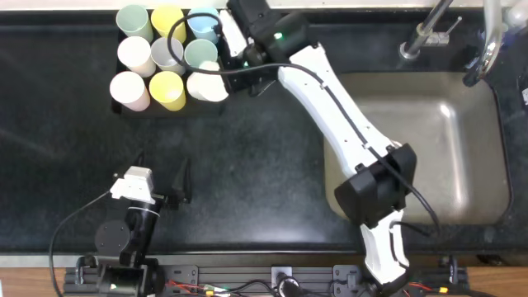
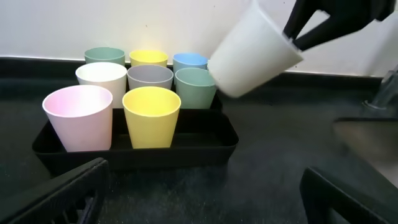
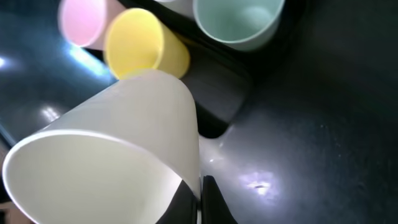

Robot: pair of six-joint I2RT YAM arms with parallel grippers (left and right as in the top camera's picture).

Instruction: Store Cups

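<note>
Cups [image 1: 167, 54] in the tray [image 2: 137, 154] — we count eight standing upright: three across the back, three in the middle, then a pink cup [image 2: 79, 117] and a yellow cup [image 2: 151, 115] in front. Beside that yellow one, the tray's front corner shows bare floor. Up near that corner we've got the white cup [image 2: 255, 53], lifted higher than the other rims and tilted, its base angled down toward the tray and its mouth up toward the right gripper [image 2: 297, 34]. Whether it hangs squarely over the corner, we can't tell. That gripper is clamped on the rim, and the mouth opens toward its own wrist camera. From overhead the white cup shows just beside the yellow one, at the tray's end nearer the sink [image 1: 429, 140]. Over to the left gripper [image 1: 161, 171] — fingers spread wide, holding nothing, over the dark counter [image 1: 247, 165], well apart from the tray and facing it.
</note>
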